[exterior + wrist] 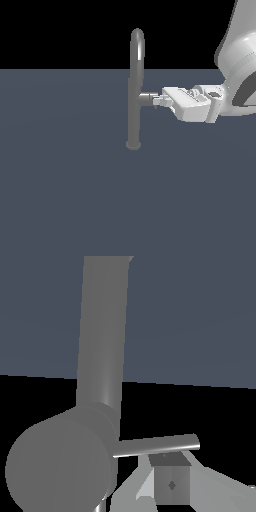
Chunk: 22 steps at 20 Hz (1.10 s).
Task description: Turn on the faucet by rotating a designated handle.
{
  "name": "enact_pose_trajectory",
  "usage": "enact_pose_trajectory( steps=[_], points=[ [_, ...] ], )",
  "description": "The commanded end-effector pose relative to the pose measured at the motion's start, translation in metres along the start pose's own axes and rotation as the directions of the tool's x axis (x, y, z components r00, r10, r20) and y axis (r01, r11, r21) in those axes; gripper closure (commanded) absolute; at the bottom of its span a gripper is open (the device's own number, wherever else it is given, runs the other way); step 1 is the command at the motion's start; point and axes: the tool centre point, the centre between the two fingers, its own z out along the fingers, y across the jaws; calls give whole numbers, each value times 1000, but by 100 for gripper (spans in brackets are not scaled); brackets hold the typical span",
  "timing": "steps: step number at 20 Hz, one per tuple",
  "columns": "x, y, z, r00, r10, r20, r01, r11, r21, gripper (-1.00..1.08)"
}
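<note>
Jaws (158, 101) beside handle (147, 98); faucet (134, 95) behind.

Tool (156, 101) at faucet (134, 95) handle (147, 98)

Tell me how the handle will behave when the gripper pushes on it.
The handle looks like rigid grey metal joined to the faucet, so it will probably pivot rather than bend or come loose. Its thin lever rod is smooth and round, so a finger may slip along it. The faucet is tall on a small base, yet probably fixed.
</note>
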Motion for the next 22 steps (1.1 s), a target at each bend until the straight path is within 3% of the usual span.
enact_pose_trajectory(
  steps=[1,7,8,22],
  points=[
    [24,2,0,1000,29,-1,-29,1000,6,108],
    [50,0,0,999,47,0,-47,999,8,108],
    [13,-9,0,1000,-13,5,13,1000,-6,108],
    [68,-26,0,999,46,1,-46,999,8,108]
  ],
)
